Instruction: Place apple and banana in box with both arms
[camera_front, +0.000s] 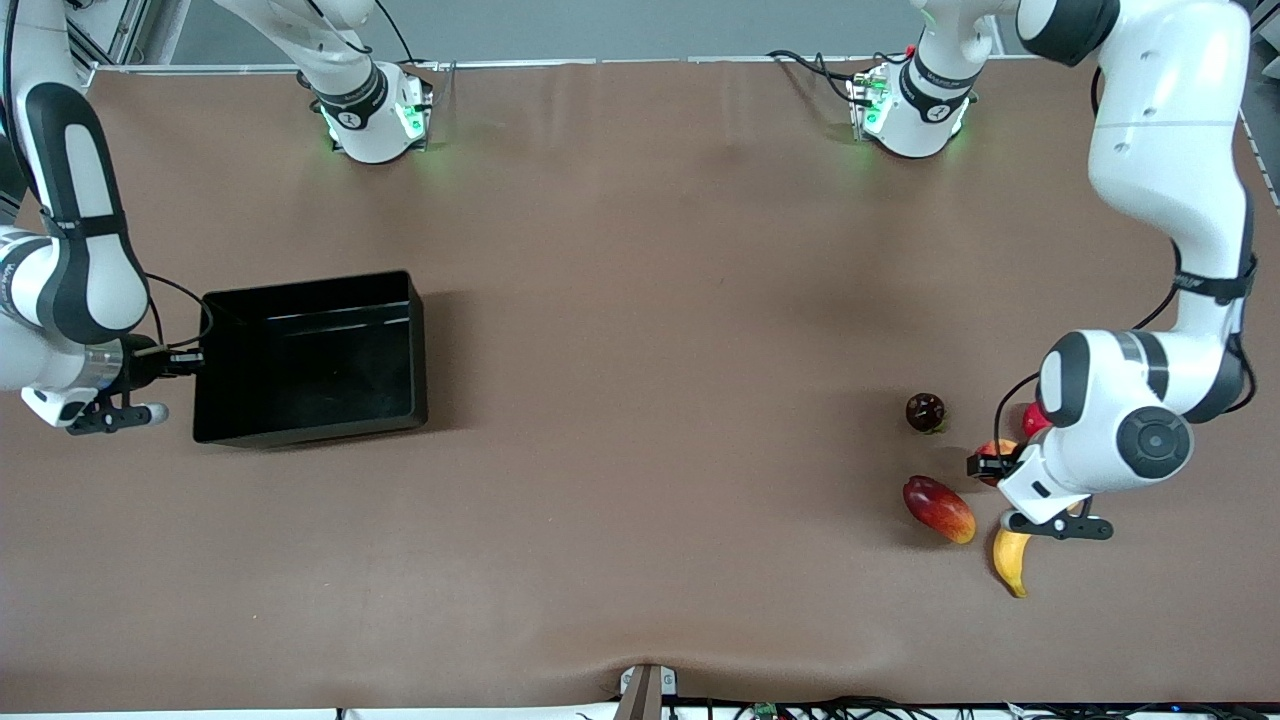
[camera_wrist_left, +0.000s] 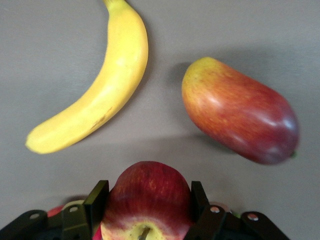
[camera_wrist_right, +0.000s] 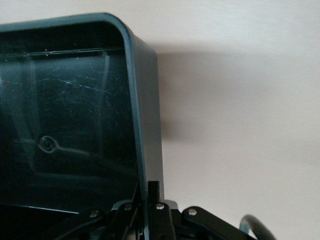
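At mid-left of the front view the right tool (camera_front: 196, 360) is clenched on the wall of the box (camera_front: 310, 400) at its outer short end; a thin rim pinch could slip if the box is dragged. At lower right the left tool (camera_front: 985, 465) grasps the apple (camera_wrist_left: 147, 200), stem dimple facing its wrist camera. The banana (camera_front: 1012, 563) lies on the counter (camera_front: 640, 300) just below, long axis nearly vertical in frame, with the mango-like fruit (camera_front: 938, 508) beside it, so lifting could nudge either.
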